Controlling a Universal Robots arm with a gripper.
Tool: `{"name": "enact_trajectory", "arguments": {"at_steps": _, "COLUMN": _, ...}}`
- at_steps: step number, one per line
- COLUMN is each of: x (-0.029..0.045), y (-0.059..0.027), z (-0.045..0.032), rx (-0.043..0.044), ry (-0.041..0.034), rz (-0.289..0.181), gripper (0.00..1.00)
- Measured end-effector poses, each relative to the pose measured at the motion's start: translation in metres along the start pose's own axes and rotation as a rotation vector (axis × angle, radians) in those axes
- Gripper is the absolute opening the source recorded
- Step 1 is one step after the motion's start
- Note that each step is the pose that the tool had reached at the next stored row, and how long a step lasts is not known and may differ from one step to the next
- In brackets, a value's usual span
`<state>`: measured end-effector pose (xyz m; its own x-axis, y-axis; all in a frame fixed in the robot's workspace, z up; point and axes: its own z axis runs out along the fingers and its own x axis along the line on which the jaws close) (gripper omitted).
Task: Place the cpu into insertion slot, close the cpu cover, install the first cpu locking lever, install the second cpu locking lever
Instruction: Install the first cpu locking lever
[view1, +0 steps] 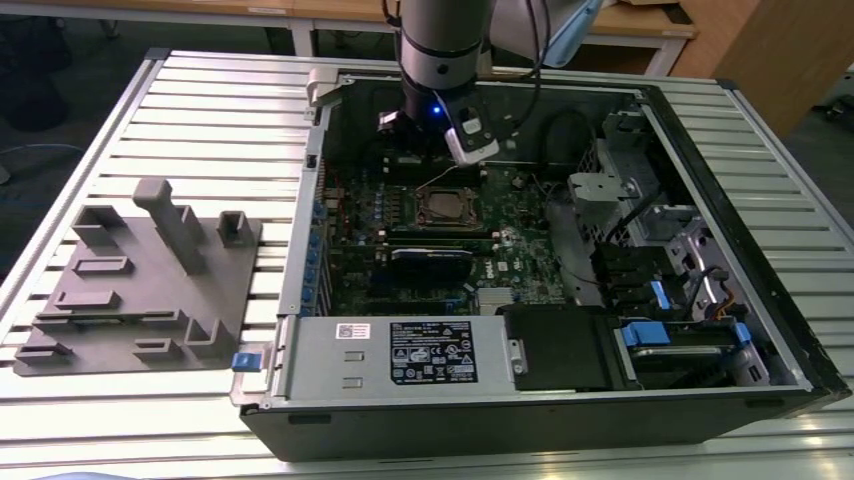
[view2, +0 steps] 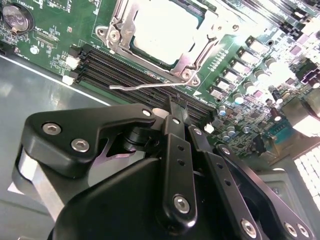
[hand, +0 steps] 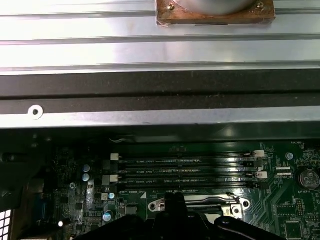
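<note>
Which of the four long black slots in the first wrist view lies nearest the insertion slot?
The long black slot directly bordering the insertion slot's silvery rim; the other three lie beyond it, towards the case's edge.

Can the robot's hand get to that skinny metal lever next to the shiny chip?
Probably yes. In the second wrist view the hand hangs close to the lever, which sticks out free beside the cpu, and nothing lies between them.
</note>
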<state>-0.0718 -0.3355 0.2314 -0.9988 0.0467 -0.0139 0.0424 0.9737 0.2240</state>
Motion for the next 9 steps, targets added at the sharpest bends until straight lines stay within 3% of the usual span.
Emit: {"name": "enact_trajectory", "arguments": {"at_steps": 9, "x": -0.0065, "y": 0.0031, "z": 0.0048, "rx": 0.0001, "ry": 0.0001, "rz": 0.0, "gripper": 0.11}}
